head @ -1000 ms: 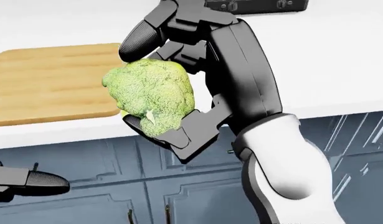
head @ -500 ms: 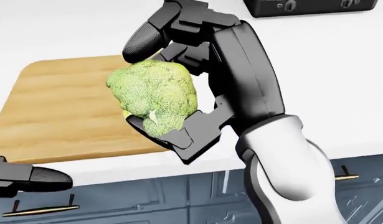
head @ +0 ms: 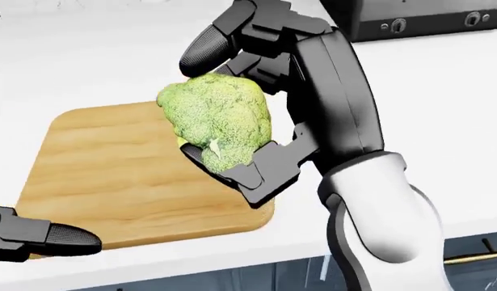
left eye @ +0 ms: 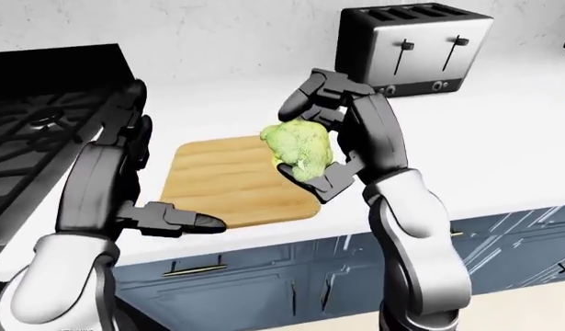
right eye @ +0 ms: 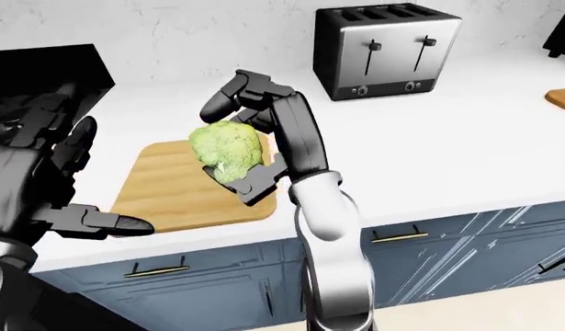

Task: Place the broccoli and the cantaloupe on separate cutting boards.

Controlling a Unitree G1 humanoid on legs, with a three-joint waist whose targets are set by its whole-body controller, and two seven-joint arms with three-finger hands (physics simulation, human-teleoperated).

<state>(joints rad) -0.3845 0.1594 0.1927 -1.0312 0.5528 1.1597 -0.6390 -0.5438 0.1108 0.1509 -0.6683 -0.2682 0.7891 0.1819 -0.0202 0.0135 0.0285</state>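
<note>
A green head of broccoli (head: 218,124) is held in my right hand (head: 232,106), whose black fingers close round it from above and below. It hangs over the right end of a wooden cutting board (head: 111,176) on the white counter (head: 442,121). My left hand (left eye: 176,221) reaches in low at the left, fingers extended and empty, near the board's near left corner. At the right edge of the right-eye view the corner of another wooden board (right eye: 563,98) shows. No cantaloupe is in view.
A silver toaster (left eye: 415,45) stands on the counter, up and to the right of the board. A black stove (left eye: 38,121) fills the left of the left-eye view. Blue cabinet doors (left eye: 264,283) with brass handles run below the counter edge.
The whole picture has shifted down and right as the camera moved closer. The broccoli, still in my right hand, now stands over the board's right end.
</note>
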